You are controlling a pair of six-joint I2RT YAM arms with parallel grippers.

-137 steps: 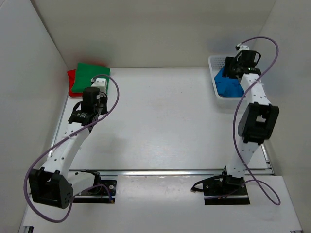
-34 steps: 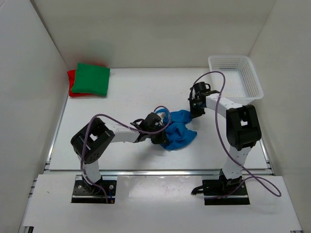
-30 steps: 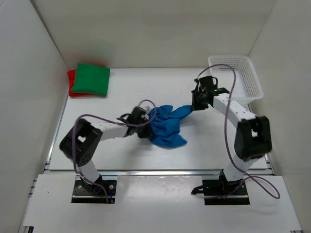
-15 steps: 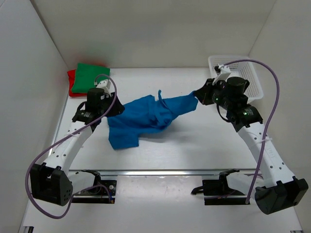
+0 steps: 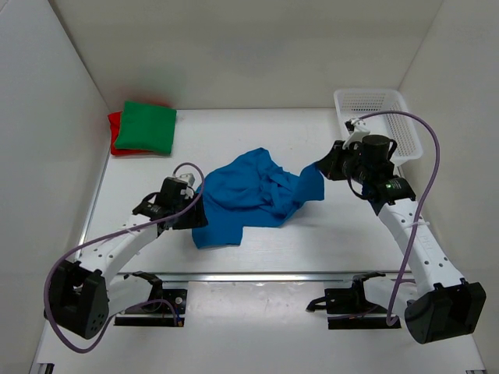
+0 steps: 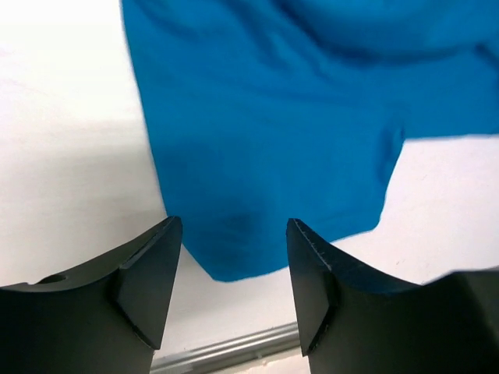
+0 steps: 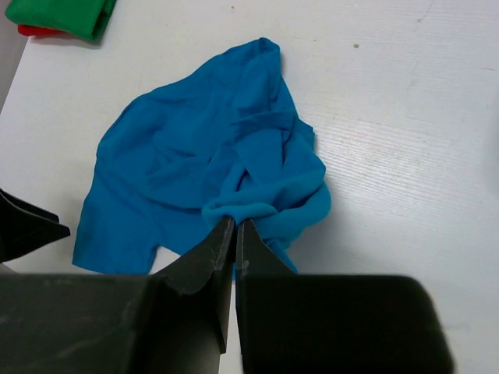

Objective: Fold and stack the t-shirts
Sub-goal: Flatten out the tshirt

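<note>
Centre: blue t-shirt [image 5: 245, 195] crumpled, unfolded; far-left: green t-shirt [image 5: 144, 126] folded, atop folded red t-shirt [image 5: 115, 132].

legible text, labels, brands, numbers, signs: none readable in any view.

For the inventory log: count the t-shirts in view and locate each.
3. The blue t-shirt lies crumpled mid-table, one edge pinched by the right gripper. The green t-shirt sits folded in the far-left corner, atop the red t-shirt, mostly hidden beneath; more could hide there.
</note>
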